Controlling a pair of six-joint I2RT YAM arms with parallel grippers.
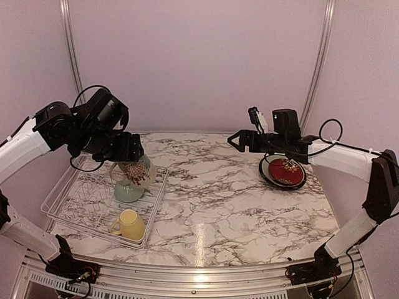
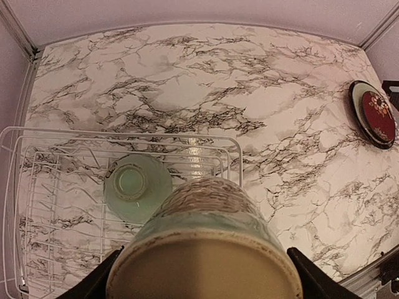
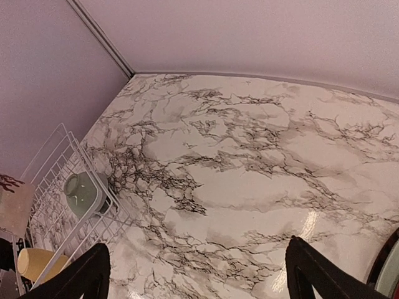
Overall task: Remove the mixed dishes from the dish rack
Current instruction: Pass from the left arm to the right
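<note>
My left gripper is shut on the cream floral mug and holds it in the air over the right end of the white wire dish rack. In the left wrist view the mug fills the space between my fingers. The small pale green bowl lies upside down in the rack. The pale yellow mug stands upside down at the rack's near end. The dark red patterned plate tops a stack at the right, with a dark rim and a pale green edge under it. My right gripper is open and empty above the table, left of that stack.
The marble table is bounded by lilac walls at the back and sides. The right wrist view shows the rack, the bowl and the yellow mug at far left. The plate stack's edge is at lower right.
</note>
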